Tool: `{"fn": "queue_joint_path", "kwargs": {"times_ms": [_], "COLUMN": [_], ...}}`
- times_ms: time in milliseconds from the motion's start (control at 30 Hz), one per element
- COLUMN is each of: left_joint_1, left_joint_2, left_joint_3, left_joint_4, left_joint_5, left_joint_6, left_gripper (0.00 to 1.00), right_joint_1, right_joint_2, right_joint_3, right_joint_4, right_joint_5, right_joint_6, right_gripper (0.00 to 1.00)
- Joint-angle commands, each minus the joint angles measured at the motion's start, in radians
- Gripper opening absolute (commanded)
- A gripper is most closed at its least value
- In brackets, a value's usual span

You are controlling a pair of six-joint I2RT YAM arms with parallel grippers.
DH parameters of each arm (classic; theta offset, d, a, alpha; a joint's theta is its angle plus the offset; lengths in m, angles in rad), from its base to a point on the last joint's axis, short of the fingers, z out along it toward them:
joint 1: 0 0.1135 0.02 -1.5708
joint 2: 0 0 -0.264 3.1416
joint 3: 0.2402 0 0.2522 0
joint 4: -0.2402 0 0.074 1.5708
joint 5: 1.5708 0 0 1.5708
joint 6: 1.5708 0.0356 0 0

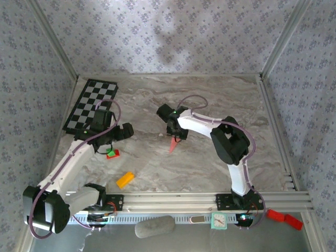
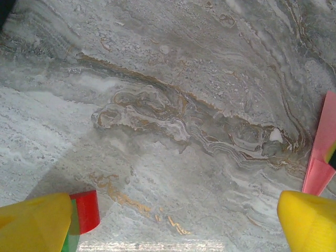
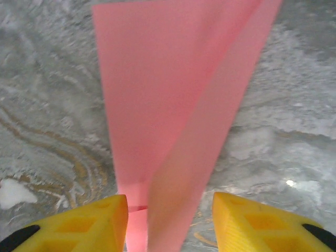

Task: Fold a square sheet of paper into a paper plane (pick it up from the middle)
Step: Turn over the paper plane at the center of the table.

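Observation:
The square sheet of paper is now the paper plane (image 1: pixel 172 143), a narrow salmon-pink dart with a centre crease, at mid table just below my right gripper (image 1: pixel 176 132). In the right wrist view the paper plane (image 3: pixel 173 105) runs out from between the yellow fingers (image 3: pixel 89 223). My right gripper (image 3: pixel 170 220) is half open and closing; its left finger is against the paper and a gap shows at the right finger. My left gripper (image 1: pixel 125 131) is open wide over bare marble (image 2: pixel 176 223), left of the paper plane (image 2: pixel 323 152).
A small red-and-green block (image 1: pixel 112 153) lies beside my left finger (image 2: pixel 84 210). An orange block (image 1: pixel 125 179) sits nearer the front rail. A checkerboard (image 1: pixel 90 104) lies at the back left. Metal frame rails (image 1: pixel 273 121) bound the table.

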Motion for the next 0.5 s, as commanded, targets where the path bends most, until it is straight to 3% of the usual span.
{"fn": "queue_joint_path", "kwargs": {"times_ms": [0,100,267,467], "left_joint_1": [0.005,0.007,0.009,0.019], "left_joint_2": [-0.023,-0.024,-0.023,-0.013], "left_joint_3": [-0.004,-0.004,-0.004,-0.003], "left_joint_4": [-0.015,-0.015,-0.016,-0.014], "left_joint_5": [0.008,0.008,0.010,0.028], "left_joint_6": [0.024,0.023,0.018,0.001], "left_gripper": [1.00,1.00,1.00,1.00], "right_joint_1": [-0.001,-0.002,-0.003,0.000], "right_joint_2": [0.025,0.031,0.019,-0.055], "right_joint_3": [0.040,0.049,0.055,0.055], "right_joint_4": [-0.087,-0.095,-0.093,-0.062], "right_joint_5": [0.073,0.073,0.083,0.119], "right_joint_6": [0.073,0.077,0.070,0.005], "right_gripper": [0.42,0.38,0.16,0.03]}}
